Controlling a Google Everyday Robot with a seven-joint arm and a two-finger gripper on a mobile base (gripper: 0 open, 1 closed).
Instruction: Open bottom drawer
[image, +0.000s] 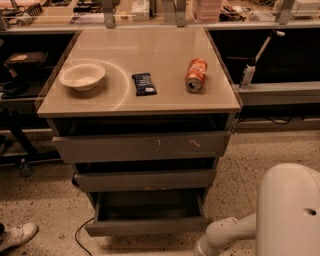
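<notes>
The bottom drawer (147, 226) is the lowest grey front of the cabinet. It stands pulled out toward me, and its shallow grey tray (150, 207) shows inside. My white arm (222, 234) reaches in from the lower right and ends at its wrist, just right of the drawer's front corner. The gripper is below the bottom edge of the camera view and does not show. Nothing touches the drawer front where I can see it.
The middle drawer (145, 179) and the scratched top drawer (142, 146) stick out slightly. On the cabinet top lie a white bowl (82, 76), a dark snack bar (144, 83) and an orange can (196, 75) on its side. A cable (79, 236) and a white shoe (17, 235) are on the floor at left.
</notes>
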